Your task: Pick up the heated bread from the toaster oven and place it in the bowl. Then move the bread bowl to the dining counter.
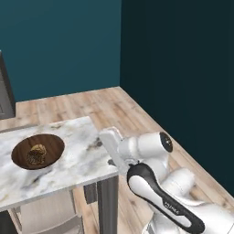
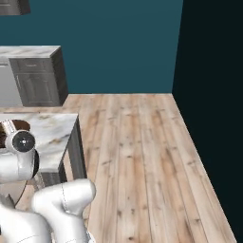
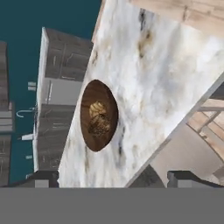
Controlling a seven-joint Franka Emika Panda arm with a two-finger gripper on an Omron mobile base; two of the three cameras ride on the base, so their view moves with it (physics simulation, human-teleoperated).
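Note:
The dark wooden bowl (image 1: 38, 151) stands on the white marble dining counter (image 1: 77, 155), near its left part. The heated bread (image 1: 34, 157), a dark speckled chunk, lies inside it. In the hand view the bowl (image 3: 99, 115) sits mid-frame on the dining counter (image 3: 148, 74) with the heated bread (image 3: 100, 125) in it. My gripper (image 3: 116, 181) is open and holds nothing. It is drawn back from the bowl, off the counter's near edge. In the right base view my arm covers most of the bowl (image 2: 18, 125). The toaster oven is out of view.
A grey chair (image 1: 48, 219) is tucked under the dining counter beside its dark leg (image 1: 108, 201). A marble counter with grey drawers (image 2: 35, 76) stands at the back. Dark teal walls close in on the right, and open wood floor (image 2: 142, 161) lies beside the counter.

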